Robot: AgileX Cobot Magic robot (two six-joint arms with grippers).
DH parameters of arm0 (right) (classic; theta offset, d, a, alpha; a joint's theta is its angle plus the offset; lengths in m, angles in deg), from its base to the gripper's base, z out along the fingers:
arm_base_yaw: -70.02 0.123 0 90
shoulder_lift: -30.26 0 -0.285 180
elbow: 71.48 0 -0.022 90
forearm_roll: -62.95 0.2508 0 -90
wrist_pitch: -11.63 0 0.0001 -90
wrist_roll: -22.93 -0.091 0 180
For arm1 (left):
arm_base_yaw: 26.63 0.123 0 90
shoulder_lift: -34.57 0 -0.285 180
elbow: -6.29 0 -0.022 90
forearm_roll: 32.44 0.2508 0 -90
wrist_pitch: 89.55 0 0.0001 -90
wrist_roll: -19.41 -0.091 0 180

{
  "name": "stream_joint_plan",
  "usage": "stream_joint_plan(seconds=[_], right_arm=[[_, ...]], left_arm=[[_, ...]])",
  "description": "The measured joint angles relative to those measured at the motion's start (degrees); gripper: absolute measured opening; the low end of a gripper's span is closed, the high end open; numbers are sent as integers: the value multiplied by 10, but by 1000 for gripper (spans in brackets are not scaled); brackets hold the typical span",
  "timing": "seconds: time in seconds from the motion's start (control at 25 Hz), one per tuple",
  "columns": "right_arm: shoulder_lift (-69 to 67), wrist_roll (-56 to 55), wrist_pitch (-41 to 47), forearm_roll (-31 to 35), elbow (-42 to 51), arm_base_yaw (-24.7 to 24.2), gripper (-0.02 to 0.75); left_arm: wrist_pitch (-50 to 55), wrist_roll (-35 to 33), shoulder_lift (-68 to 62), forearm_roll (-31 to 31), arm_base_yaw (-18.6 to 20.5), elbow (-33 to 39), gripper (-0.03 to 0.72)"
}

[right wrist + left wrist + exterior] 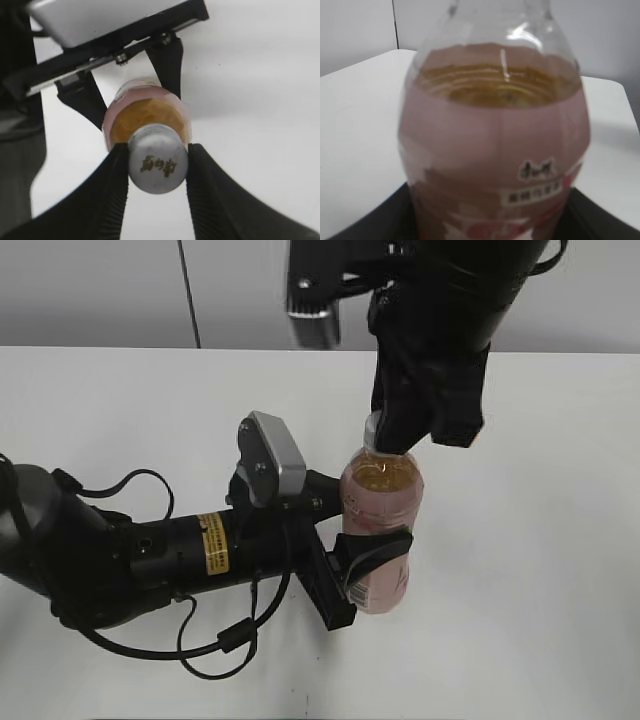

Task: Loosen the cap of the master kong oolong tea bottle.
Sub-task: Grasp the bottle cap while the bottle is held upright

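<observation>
i'm mid-twist: my left gripper (375, 565) clamps the bottle (382, 530) upright on the table (530, 540), my right gripper (157, 167) pinches the cap (158, 165); next, rotate without slipping.

White table (560, 540), plain and smooth, under even soft light. Behind it, pale grey wall (100, 290) with one thin dark vertical line (189, 290).
</observation>
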Motion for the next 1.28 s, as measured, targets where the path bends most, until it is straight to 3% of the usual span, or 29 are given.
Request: stream_joint_plan(seconds=[0.08, 0.16, 0.48, 0.72, 1.04, 1.28], right_arm=[[0, 119, 0, 0, 0, 0, 267], [0, 168, 0, 0, 0, 0, 267], [1, 166, 0, 4, 0, 0, 288], [13, -18, -3, 23, -20, 0, 556], [22, -503, -2, 5, -39, 0, 525], [22, -677, -1, 4, -39, 0, 521]], left_arm=[[0, -1, 0, 1, 0, 0, 387], [0, -2, 0, 1, 0, 0, 387], [-1, -2, 0, 3, 0, 0, 387], [-1, 1, 0, 1, 0, 0, 386], [-1, 1, 0, 1, 0, 0, 386], [-1, 1, 0, 0, 0, 0, 386]])
